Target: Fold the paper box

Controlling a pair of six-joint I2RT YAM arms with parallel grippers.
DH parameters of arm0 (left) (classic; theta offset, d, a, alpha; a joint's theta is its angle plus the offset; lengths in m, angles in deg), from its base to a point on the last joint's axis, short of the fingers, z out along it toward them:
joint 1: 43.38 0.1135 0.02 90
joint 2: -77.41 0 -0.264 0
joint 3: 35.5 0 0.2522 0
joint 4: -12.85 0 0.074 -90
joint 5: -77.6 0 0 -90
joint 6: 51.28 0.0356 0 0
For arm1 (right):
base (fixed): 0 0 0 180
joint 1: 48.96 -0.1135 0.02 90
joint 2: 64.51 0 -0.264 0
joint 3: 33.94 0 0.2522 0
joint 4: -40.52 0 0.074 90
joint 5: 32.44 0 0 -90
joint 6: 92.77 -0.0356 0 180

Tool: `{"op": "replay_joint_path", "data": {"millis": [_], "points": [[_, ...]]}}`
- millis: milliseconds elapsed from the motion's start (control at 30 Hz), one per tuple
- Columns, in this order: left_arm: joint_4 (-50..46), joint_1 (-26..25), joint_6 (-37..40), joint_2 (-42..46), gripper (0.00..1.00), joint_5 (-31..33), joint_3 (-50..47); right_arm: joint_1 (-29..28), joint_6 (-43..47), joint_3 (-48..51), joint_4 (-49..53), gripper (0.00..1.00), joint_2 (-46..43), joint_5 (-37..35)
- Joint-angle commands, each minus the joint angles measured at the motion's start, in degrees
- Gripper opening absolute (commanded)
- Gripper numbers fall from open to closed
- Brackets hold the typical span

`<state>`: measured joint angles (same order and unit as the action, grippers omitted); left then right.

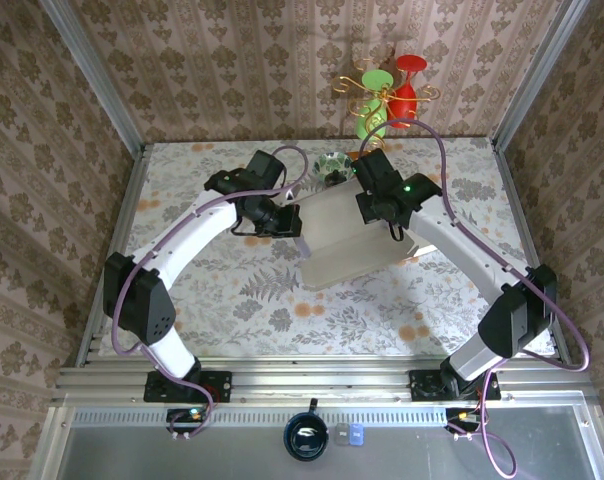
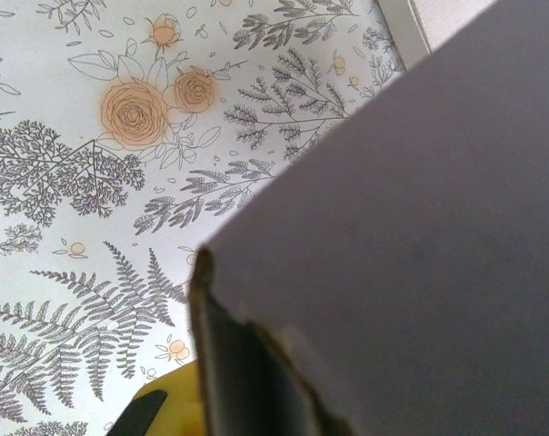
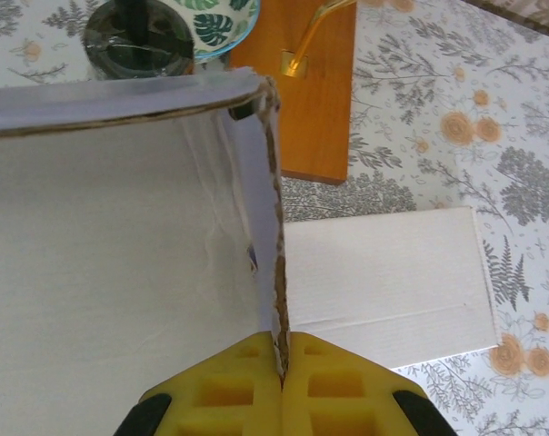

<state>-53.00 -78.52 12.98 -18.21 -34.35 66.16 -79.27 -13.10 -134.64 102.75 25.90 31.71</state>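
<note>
Two arms are reaching over the table (image 1: 232, 300) toward one box (image 1: 337, 240). The box is sitting near the middle of the table, white and half folded, with its walls raised.

The left arm (image 1: 182, 245) is curving in to the box's left side, and the left hand (image 1: 280, 218) is sitting against the wall there. In the left wrist view, one yellow pad (image 2: 184, 409) is showing just beside the wall's raw cardboard edge. The hand is closed tight on that wall.

The right hand (image 1: 382, 200) is working at the box's far right corner. In the right wrist view, its two yellow pads (image 3: 247, 359) are pressing together with the edge of an upright wall pinched between them, so this hand is also clamped on the box. One flap (image 3: 384, 272) of the box is lying flat on the table to the right of that wall. The right arm (image 1: 462, 250) is stretching back from the box's right side.

Just behind the box's far edge, one leaf-patterned bowl (image 1: 334, 165) is sitting on the table. Beyond the box's far right corner, one wooden board (image 3: 315, 91) is carrying a gold wire stand. Two glasses are hanging on that stand: one green glass (image 1: 374, 105) and one red glass (image 1: 407, 85).
</note>
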Motion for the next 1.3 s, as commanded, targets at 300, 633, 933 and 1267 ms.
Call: {"op": "replay_joint_path", "data": {"millis": [300,633,933,1267], "points": [[-6.27,-0.11,0.44,-0.74,0.0,2.66,2.07,0.6,-3.03,-2.84,4.64,0.16,1.43,-11.06],[-6.25,-0.11,0.51,-1.01,0.0,2.43,2.32,1.01,-3.65,-4.84,4.84,0.25,3.33,-5.82],[-6.26,-0.15,0.25,-1.4,0.0,2.44,2.58,0.69,-5.76,-4.22,5.62,0.08,3.23,-9.45],[-5.91,-0.11,0.16,-1.7,0.0,1.87,2.51,3.46,-7.03,-3.48,2.36,0.31,0.82,6.4]]}}
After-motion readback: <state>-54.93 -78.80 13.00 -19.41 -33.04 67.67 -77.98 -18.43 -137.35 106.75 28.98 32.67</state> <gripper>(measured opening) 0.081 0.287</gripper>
